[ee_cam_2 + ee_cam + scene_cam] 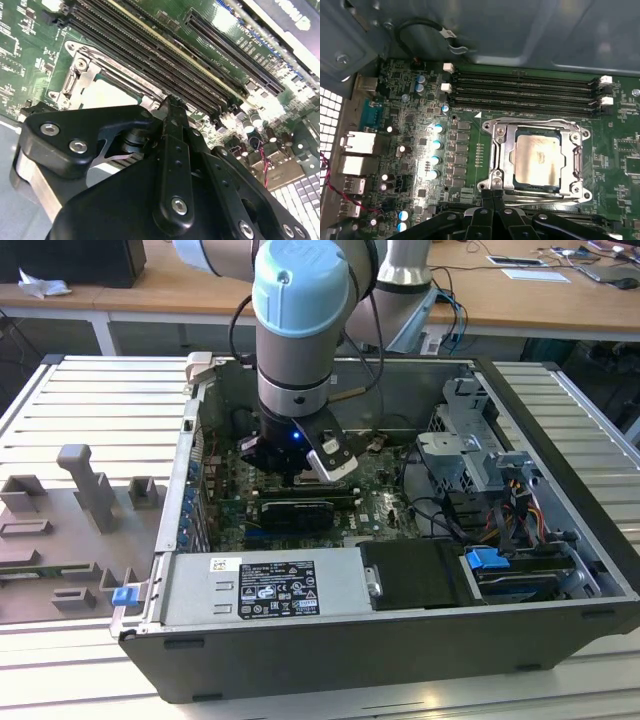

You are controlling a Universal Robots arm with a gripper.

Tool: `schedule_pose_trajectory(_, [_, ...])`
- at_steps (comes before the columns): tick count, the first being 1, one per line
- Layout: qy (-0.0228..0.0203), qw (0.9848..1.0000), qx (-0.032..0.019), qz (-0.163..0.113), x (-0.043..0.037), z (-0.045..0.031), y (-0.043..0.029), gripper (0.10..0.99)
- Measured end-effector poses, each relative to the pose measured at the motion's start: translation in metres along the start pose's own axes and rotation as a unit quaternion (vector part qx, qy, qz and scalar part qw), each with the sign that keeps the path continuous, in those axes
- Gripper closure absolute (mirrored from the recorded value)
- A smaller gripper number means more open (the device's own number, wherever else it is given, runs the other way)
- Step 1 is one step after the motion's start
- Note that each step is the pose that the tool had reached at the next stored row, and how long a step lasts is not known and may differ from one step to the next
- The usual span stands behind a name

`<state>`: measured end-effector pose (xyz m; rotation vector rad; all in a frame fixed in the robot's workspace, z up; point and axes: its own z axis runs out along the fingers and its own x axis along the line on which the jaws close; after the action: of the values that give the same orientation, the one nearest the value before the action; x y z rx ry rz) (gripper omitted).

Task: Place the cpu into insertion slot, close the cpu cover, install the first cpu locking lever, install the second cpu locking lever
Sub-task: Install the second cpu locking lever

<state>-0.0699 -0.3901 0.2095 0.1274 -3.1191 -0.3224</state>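
So my claw [492,196] is down inside the open computer case [330,660], and in both wrist views the two black fingertips are pinched together with nothing between them, narrow as it gets. The tips sit right at one edge of the cpu cover [538,126], touching or nearly touching the thin wire lever [540,198] that runs along that side, can't say which.

The cpu [536,159] is lying flat in the insertion slot [498,150], and the cover is folded down around it, so the chip's pale beige-silver top shows through the big square window. Top looks smooth and a bit matte; the cover is shinier stamped metal, a square frame with rounded screw bosses at its corners. All this sits on the green circuit board [470,150], just beside the row of long black memory slots [525,92] with white end clips.

In the exterior view my arm [300,310], pale blue cap and grey sleeve, drops straight into the case's middle, nearer its back wall than the front.
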Motion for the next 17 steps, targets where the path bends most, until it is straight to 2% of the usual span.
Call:
schedule_pose_trajectory(6, [-0.0002,1.0,-0.0089,-0.002,0.0014,0.0069,-0.0033,0.98])
schedule_pose_trajectory(9, [-0.0006,0.9998,-0.0179,-0.004,0.0025,0.0088,-0.0058,0.98])
schedule_pose_trajectory(12, [-0.0008,0.9997,-0.0233,-0.006,0.0041,0.0103,-0.0071,0.98])
schedule_pose_trajectory(17, [-0.0007,0.9996,-0.0264,-0.007,0.0059,0.0125,-0.0076,0.98])
